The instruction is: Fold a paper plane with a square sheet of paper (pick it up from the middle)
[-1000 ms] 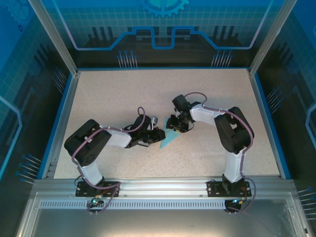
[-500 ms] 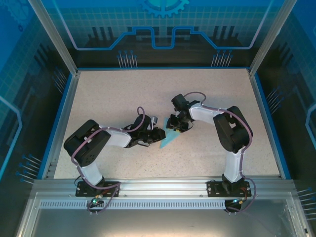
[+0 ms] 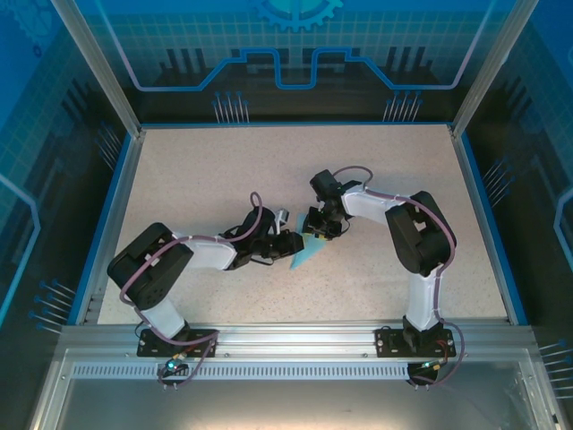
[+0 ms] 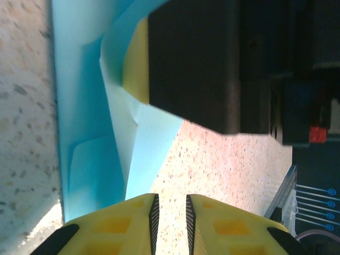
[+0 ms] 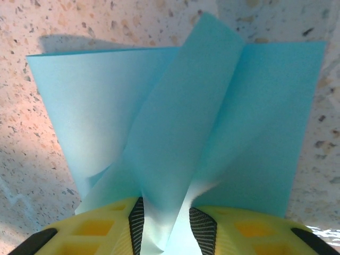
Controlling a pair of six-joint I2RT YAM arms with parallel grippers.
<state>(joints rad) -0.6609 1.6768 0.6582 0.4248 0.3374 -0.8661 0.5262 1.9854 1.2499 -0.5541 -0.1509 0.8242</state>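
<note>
**Pinching up the centre ridge, with the sheet already well folded**

I have the sheet of paper (image 3: 304,254) lying near the middle of the table (image 3: 224,170), a little towards the near edge, with both arms meeting over it. It is no longer a flat square. In the right wrist view a raised ridge of light-blue paper runs up the middle, and flatter panels spread out on either side of it.

My right gripper (image 5: 167,218) has that ridge between its pads. The jaws are drawn in close on the paper, so I read this as a grip on the fold. My left gripper (image 4: 170,204) sits just beside the sheet's edge with its jaws narrowly apart. I see speckled tabletop through the gap and no paper in it, so it holds nothing.

I judge this to be a late fold: the centre crease is being gathered but not yet pressed flat, and there is a dart shape already.

For the next move I think the left fingers must settle on a flat panel to pin the sheet. The right gripper can then lay the ridge over and press it down. The two grippers are very close together, so I would go slowly. The paper is thin, and a sideways tug could skew the crease or drag the whole sheet.
</note>
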